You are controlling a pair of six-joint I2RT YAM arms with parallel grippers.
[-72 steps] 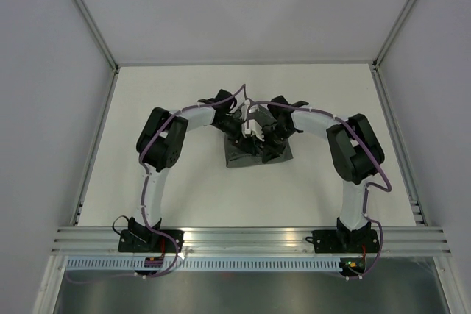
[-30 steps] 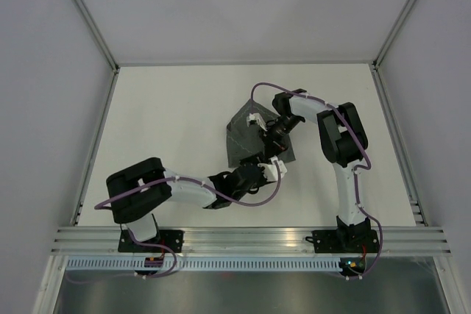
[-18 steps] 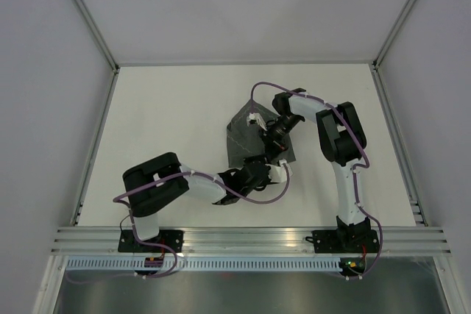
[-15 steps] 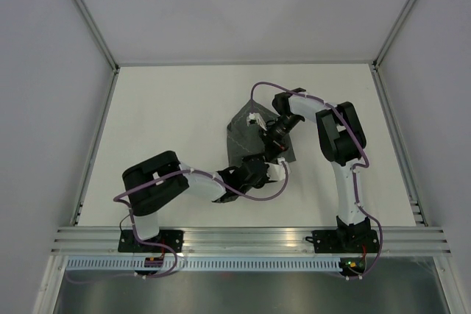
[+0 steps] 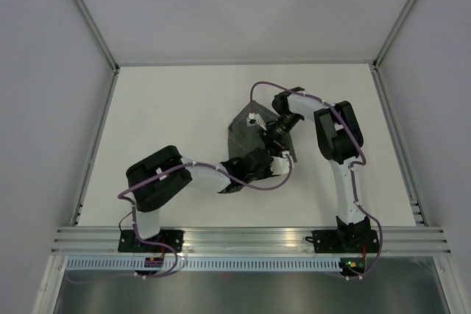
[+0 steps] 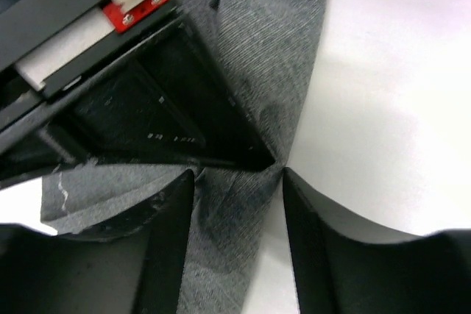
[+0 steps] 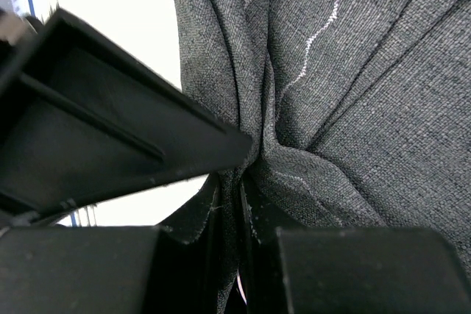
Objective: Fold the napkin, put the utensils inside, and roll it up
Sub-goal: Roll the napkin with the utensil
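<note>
with the right gripper [image 7: 241, 204] pinching the bunched napkin [image 7: 368, 108], the left gripper [image 6: 237, 179], jaws spread astride its edge, may grab extra layers.

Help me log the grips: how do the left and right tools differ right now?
The left tool has its jaws apart, straddling a fold of the napkin. The right tool is shut, pinching bunched cloth. The left tool sits at the napkin's near edge, the right tool farther back. Both are on the same napkin.
</note>
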